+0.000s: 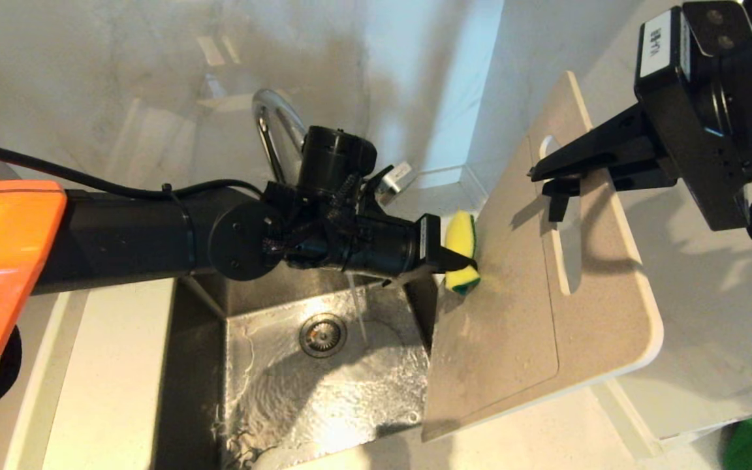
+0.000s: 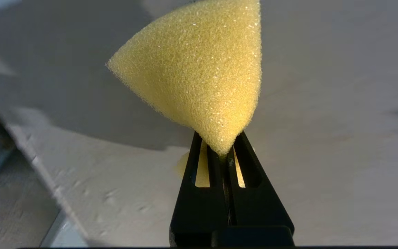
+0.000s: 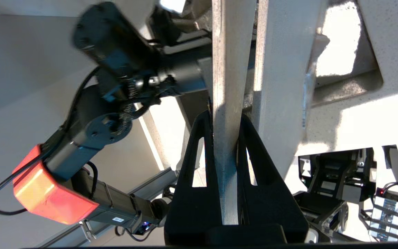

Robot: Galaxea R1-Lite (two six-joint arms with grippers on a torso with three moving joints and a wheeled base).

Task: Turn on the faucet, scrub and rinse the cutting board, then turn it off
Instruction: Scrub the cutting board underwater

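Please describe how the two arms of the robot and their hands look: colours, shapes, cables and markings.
The left arm is a matte black tube with an orange cover near its base, a black cable tied along it and round black joints. The left hand and the right hand each have black, wedge-shaped fingers with long slots. The boxy black right wrist carries a white label.

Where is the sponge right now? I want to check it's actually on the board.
In the head view the sponge sits centre-right, pinched by the left gripper against the cutting board's left edge, above the sink.
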